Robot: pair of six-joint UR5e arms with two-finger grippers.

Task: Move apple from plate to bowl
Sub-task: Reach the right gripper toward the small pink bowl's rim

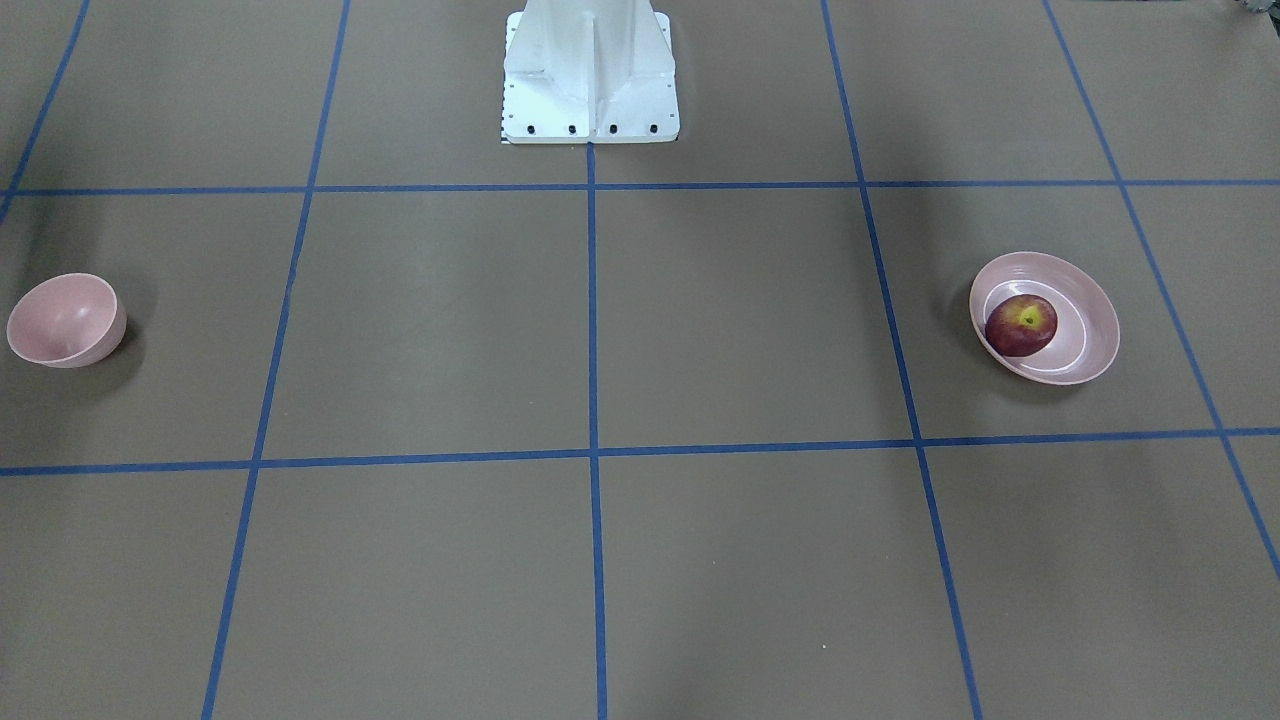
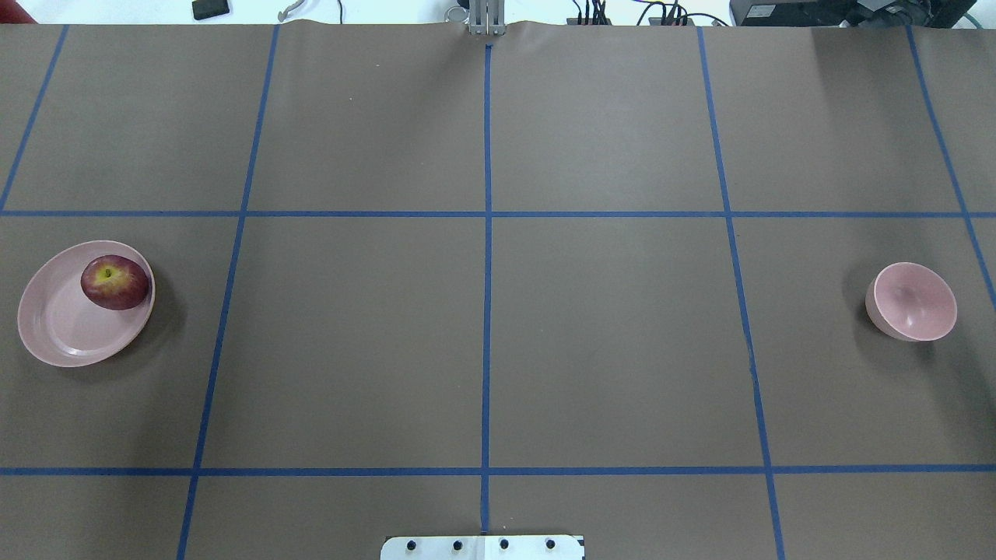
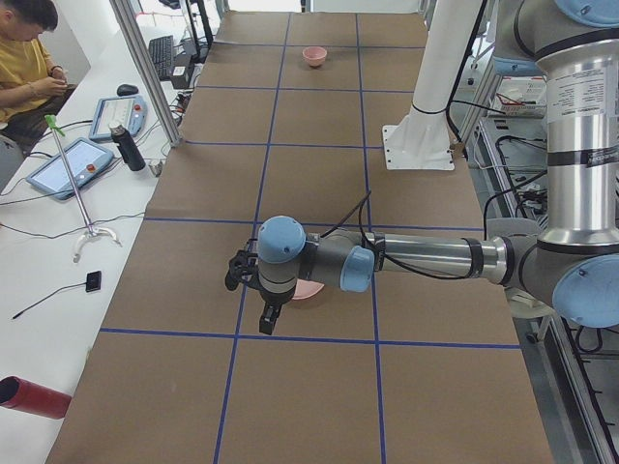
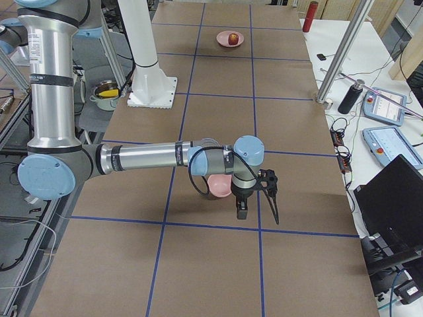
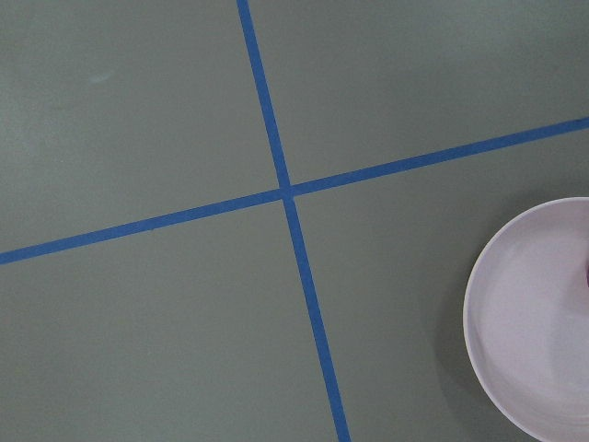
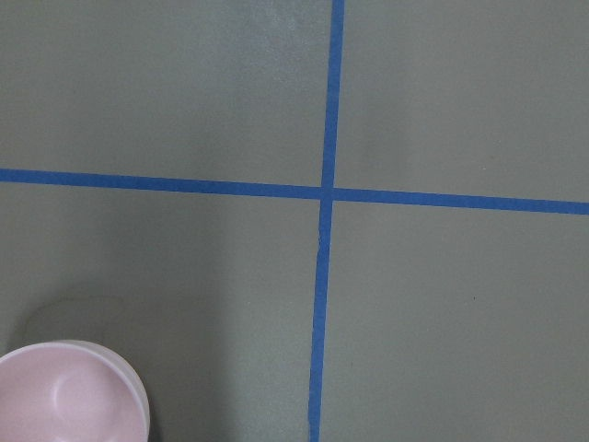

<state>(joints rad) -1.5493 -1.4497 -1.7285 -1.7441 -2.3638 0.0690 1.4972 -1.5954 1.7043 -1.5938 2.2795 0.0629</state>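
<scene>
The dark red apple (image 2: pixel 115 281) lies in the wide pale pink plate (image 2: pixel 62 327) at the table's left end; it also shows in the front-facing view (image 1: pixel 1021 325). The small deep pink bowl (image 2: pixel 914 302) stands empty at the right end. My left gripper (image 3: pixel 250 296) hangs above the table beside the plate (image 3: pixel 309 290). My right gripper (image 4: pixel 258 203) hangs beside the bowl (image 4: pixel 219 186). Both grippers show only in the side views, so I cannot tell whether they are open or shut. The left wrist view catches the plate's rim (image 5: pixel 479 313); the right wrist view catches the bowl (image 6: pixel 64 396).
Blue tape lines (image 2: pixel 488 257) divide the brown table into squares. The white robot base (image 1: pixel 590 75) stands at the table's middle edge. Operators' tablets (image 3: pixel 73 164) and a bottle are on a side bench, and a person sits beside it.
</scene>
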